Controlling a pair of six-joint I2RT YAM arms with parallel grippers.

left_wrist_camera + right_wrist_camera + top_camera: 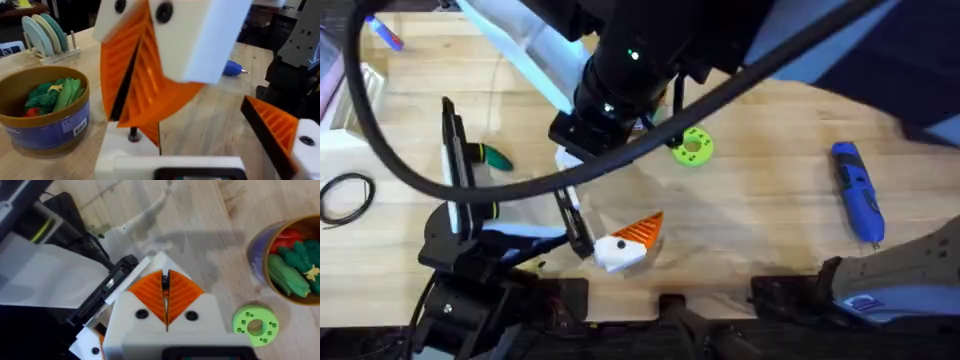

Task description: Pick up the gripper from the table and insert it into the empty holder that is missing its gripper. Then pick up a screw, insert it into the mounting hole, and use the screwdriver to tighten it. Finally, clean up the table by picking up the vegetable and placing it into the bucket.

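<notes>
- Over the table, the right arm [620, 70] reaches across the middle. The loose gripper [625, 245] lies against the end of the holder [575, 225]; I can't tell if it is seated. The screwdriver [855, 190] lies well apart and the vegetable [498, 157] is not yet binned.
- Left wrist: my left gripper [200, 120] is spread wide and empty. The right gripper [127, 100] hangs close ahead, and the bucket [45, 125] shows here.
- Right wrist: its pads are clenched on a small black screw, just beside the holder.
- I judge screw insertion is in hand. Next I'd tighten the screw with the screwdriver.
</notes>
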